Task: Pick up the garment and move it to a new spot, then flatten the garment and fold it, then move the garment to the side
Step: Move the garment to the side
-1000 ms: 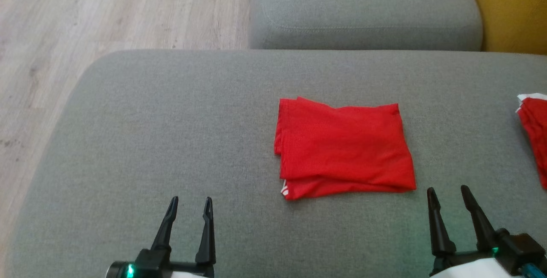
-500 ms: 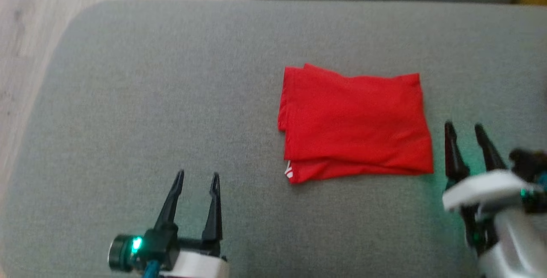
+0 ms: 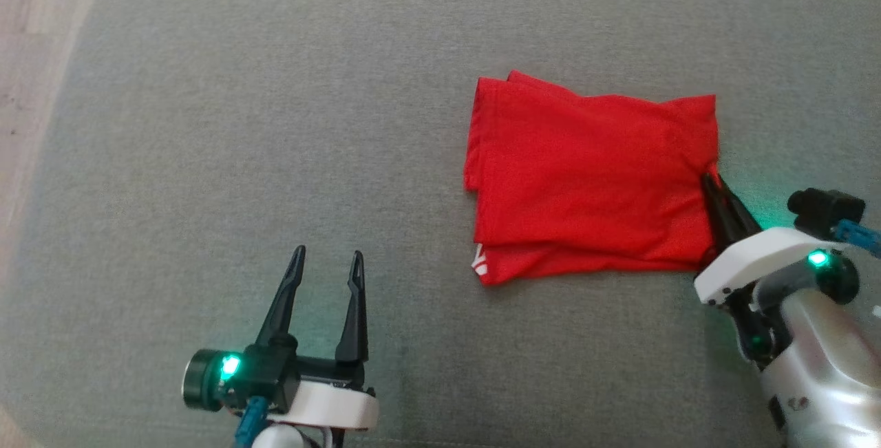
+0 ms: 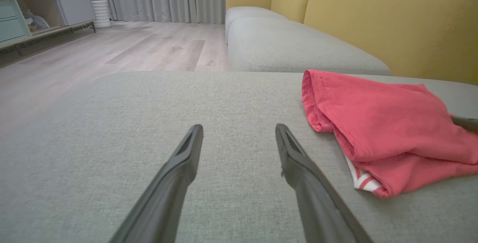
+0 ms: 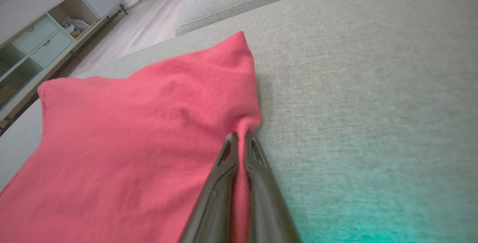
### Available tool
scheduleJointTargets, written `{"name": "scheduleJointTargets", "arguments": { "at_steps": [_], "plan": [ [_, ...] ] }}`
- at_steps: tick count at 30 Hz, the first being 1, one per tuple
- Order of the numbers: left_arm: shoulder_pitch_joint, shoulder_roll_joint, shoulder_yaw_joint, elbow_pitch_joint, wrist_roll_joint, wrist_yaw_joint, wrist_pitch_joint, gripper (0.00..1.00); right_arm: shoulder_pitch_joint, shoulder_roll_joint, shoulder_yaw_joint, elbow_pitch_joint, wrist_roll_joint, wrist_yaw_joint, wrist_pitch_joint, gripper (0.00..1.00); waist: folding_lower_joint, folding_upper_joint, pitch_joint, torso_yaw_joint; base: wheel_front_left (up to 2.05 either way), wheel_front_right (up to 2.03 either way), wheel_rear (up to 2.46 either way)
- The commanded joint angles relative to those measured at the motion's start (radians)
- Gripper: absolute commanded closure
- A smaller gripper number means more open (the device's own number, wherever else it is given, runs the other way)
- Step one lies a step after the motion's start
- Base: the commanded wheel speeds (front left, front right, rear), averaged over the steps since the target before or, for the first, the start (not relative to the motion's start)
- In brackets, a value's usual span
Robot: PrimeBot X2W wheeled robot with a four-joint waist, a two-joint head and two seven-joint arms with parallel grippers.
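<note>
The garment (image 3: 592,179) is a red folded piece with white trim at one corner, lying on the grey sofa cushion (image 3: 275,124). My right gripper (image 3: 710,183) is shut on the garment's right edge; in the right wrist view the red fabric (image 5: 130,134) is pinched between the two dark fingers (image 5: 224,168) of the right gripper (image 5: 241,138). My left gripper (image 3: 327,262) stands open over bare cushion, well to the left of the garment. In the left wrist view the garment (image 4: 381,123) lies to the right of the open left gripper (image 4: 239,131).
A second grey cushion (image 4: 283,45) and the yellow sofa back (image 4: 392,19) lie beyond the garment. Wooden floor (image 4: 112,49) and a low cabinet with shelves (image 4: 33,11) are off the cushion's left side. The cushion's rounded left edge (image 3: 62,124) borders the floor.
The head camera has tilted down. My right gripper moved in from the front right to the garment's right edge and shut on it. The left gripper stays open.
</note>
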Motion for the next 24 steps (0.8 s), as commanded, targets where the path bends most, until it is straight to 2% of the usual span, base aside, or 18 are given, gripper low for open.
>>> {"name": "scheduleJointTargets", "arguments": {
  "at_steps": [1,6,11,17,21,22,23,24],
  "plan": [
    [-0.029,-0.002,0.027,-0.03,-0.005,0.009,-0.005,0.0,-0.021,-0.046,0.022,-0.007,-0.012,-0.001,-0.023,1.0,-0.0001,0.0,0.003,-0.023,0.0,0.0,0.0],
    [-0.037,-0.002,0.036,-0.036,0.005,0.006,-0.005,0.0,-0.065,-0.165,0.036,-0.022,-0.046,-0.001,-0.024,1.0,-0.0001,0.0,0.033,-0.09,0.0,0.0,0.0],
    [-0.063,-0.002,0.039,-0.05,0.018,-0.004,-0.005,0.0,-0.099,-0.33,-0.001,-0.055,-0.068,-0.001,-0.007,1.0,-0.0001,0.0,0.089,-0.154,0.0,0.0,0.0],
    [-0.105,-0.002,0.044,-0.073,0.034,-0.007,-0.005,0.0,-0.095,-0.502,-0.146,-0.089,-0.095,-0.001,0.002,1.0,-0.0001,0.0,0.155,-0.193,0.0,0.0,0.0],
    [-0.128,-0.002,0.044,-0.082,0.04,-0.009,-0.005,0.0,-0.088,-0.545,-0.236,-0.089,-0.121,-0.001,0.005,1.0,-0.0001,0.0,0.181,-0.198,0.0,0.0,0.0],
    [-0.136,-0.002,0.043,-0.084,0.041,-0.01,-0.005,0.0,-0.084,-0.552,-0.266,-0.084,-0.137,-0.001,0.008,0.36,-0.0001,0.0,0.186,-0.198,0.0,0.0,0.0],
    [-0.143,-0.002,0.044,-0.085,0.043,-0.008,-0.005,0.0,-0.082,-0.554,-0.298,-0.082,-0.159,-0.001,0.003,0.0,-0.0001,0.0,0.188,-0.197,0.0,0.0,0.0],
    [-0.148,-0.002,0.046,-0.086,0.04,-0.006,-0.005,0.0,-0.078,-0.547,-0.322,-0.082,-0.179,-0.001,0.002,0.0,-0.0001,0.0,0.187,-0.195,0.0,0.0,0.0]
  ]
}}
